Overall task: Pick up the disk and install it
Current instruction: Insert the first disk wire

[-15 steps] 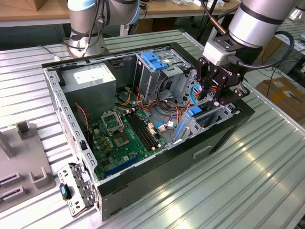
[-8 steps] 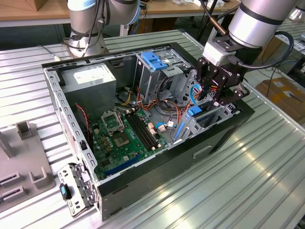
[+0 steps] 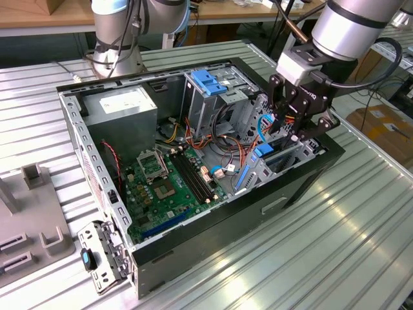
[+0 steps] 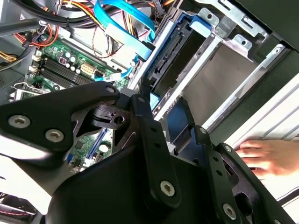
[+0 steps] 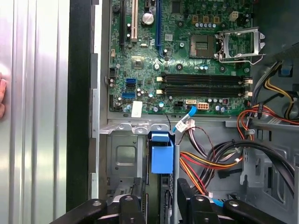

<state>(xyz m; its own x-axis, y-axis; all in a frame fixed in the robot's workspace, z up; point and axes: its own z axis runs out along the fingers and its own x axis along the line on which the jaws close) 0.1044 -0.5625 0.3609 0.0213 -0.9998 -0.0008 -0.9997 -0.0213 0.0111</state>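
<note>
Closest, the fingers [image 5: 185,203] were part open at the metal drive bay [image 5: 121,158] at one corner of the case [image 3: 258,208]. Further inside the case lay the green motherboard [image 5: 187,70], with the grey power supply [image 3: 122,106] at the case's far end. Just outside the case wall, a hand [image 4: 264,156] rested on the ribbed bench [image 3: 322,258].

1. A ribbed metal table [image 3: 335,245] carries everything.
2. In the exterior view, an open computer case [image 3: 219,226] lies at its centre.
3. A grey fixture [image 3: 39,223] sits at 9 o'clock of the case.
4. An arm base [image 3: 116,58] stands at 11 o'clock.
5. In the second wrist view, a hand [image 4: 268,156] rests on the table beside the case.
</note>
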